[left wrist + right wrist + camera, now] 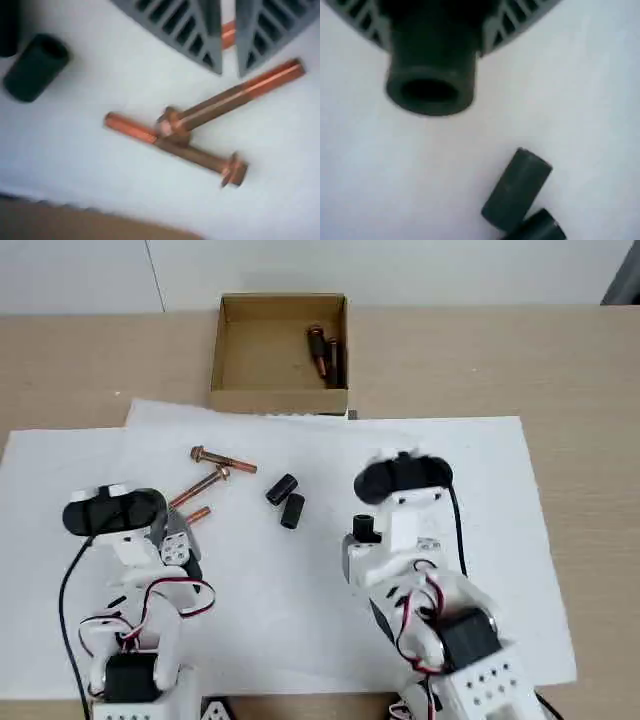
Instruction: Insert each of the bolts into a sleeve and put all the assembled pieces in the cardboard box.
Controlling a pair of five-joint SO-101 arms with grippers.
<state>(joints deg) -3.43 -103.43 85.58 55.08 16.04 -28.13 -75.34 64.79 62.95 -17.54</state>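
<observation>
Now, cardboard box (278, 400), assembled pieces (322, 350) inside

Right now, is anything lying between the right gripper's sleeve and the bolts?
Yes. Two loose sleeves lie on the paper, between the held sleeve in the right gripper and the bolts. A low, straight path across would likely knock them.

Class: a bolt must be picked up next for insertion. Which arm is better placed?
Left. The left tool sits right by the loose bolts on the paper, while the right tool already holds a sleeve.
</observation>
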